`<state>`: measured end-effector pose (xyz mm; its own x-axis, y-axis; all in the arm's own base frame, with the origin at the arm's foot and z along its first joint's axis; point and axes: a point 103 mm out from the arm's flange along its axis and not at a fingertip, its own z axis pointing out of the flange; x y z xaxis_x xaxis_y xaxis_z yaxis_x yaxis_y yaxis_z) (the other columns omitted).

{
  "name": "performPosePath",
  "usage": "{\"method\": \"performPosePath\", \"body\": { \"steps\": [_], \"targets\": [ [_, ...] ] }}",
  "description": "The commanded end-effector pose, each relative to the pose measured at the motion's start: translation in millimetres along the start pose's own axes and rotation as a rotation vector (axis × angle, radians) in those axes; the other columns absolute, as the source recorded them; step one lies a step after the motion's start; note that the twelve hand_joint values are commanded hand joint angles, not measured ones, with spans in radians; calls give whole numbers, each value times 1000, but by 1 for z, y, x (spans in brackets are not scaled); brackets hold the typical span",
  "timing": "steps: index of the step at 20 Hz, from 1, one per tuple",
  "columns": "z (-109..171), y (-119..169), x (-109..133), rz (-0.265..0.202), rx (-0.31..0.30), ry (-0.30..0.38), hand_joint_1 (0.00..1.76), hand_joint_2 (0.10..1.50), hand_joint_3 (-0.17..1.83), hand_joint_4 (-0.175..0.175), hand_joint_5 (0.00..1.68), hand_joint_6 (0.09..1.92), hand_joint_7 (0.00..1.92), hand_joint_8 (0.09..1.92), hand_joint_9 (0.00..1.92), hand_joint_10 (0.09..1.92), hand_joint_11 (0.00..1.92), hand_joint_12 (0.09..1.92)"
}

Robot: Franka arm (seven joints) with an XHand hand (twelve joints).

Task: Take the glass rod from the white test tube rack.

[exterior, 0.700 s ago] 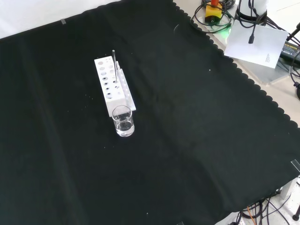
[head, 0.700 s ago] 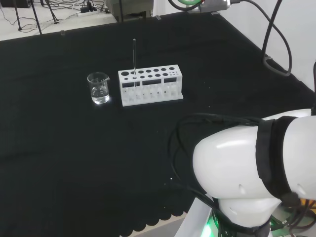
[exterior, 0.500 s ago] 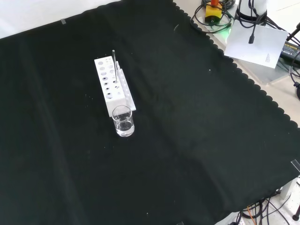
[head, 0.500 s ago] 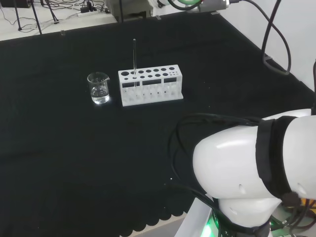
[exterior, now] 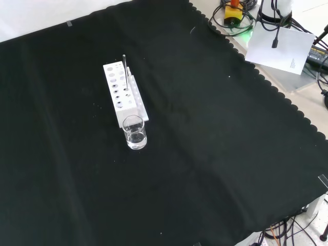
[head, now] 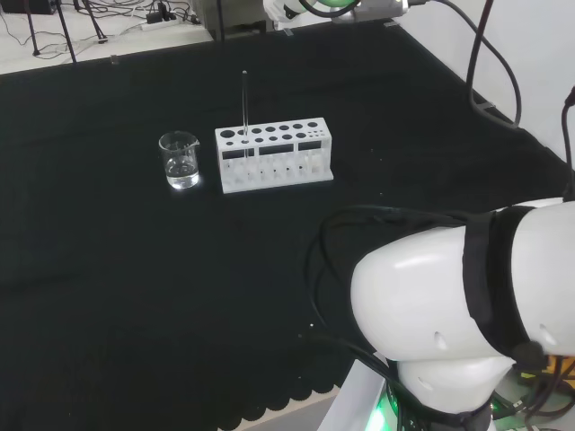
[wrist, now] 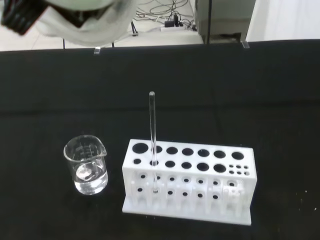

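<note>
The white test tube rack (head: 274,166) stands on the black cloth, left of the middle in the head view. The thin glass rod (head: 244,108) stands upright in a hole near the rack's left end. In the front view the rack (exterior: 115,89) runs away from the camera with the rod (exterior: 124,66) rising from it. The wrist view looks at the rack (wrist: 190,200) and rod (wrist: 152,135) from a distance. A blurred white part of the hand (wrist: 75,15) shows in that view, well away from the rod.
A small glass beaker (head: 180,160) with a little clear liquid stands just beside the rack's rod end, also seen as the beaker (exterior: 135,132) and beaker (wrist: 87,165). The arm's big white link (head: 449,323) stands at the head view's lower right. Cables and a white box (exterior: 279,48) lie beyond the cloth's scalloped edge.
A white part of the arm has come further into the head view's top edge. The rack, rod and beaker have not moved.
</note>
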<state>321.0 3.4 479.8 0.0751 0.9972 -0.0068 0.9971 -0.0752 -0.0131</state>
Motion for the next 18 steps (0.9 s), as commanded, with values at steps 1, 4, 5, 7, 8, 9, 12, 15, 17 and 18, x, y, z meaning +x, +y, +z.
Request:
{"method": "performPosePath", "body": {
  "steps": [1, 4, 5, 7, 8, 9, 12, 15, 17, 18],
  "targets": [
    [6, 8, 0, -8, 9, -13, 819, 614, 583, -63, 169, 87, 9, 798, 24, 920, 0, 1331],
    [10, 21, -2, -15, 14, -14, 818, 614, 584, -63, 169, 87, 10, 799, 24, 922, 0, 1334],
    [11, 25, -3, -17, 16, -13, 817, 614, 585, -62, 169, 87, 10, 799, 24, 923, 0, 1335],
    [10, 37, -5, -21, 14, -6, 816, 615, 586, -62, 170, 87, 10, 799, 24, 924, 0, 1337],
    [9, 43, -5, -25, 12, -3, 815, 615, 586, -62, 170, 87, 10, 799, 24, 924, 0, 1338],
    [7, 49, -5, -29, 8, -6, 814, 615, 586, -62, 170, 87, 10, 800, 24, 925, 0, 1339],
    [1, 69, -6, -40, 6, -8, 812, 615, 588, -62, 171, 87, 10, 800, 24, 927, 0, 1341],
    [4, 87, -4, -56, 13, -6, 811, 615, 589, -61, 172, 87, 12, 801, 26, 929, 0, 1344],
    [9, 100, -4, -60, 21, -9, 809, 615, 590, -61, 173, 87, 13, 802, 28, 930, 0, 1348],
    [12, 106, -4, -62, 27, -1, 809, 614, 590, -61, 173, 87, 14, 802, 29, 931, 0, 1350]
  ]
}}
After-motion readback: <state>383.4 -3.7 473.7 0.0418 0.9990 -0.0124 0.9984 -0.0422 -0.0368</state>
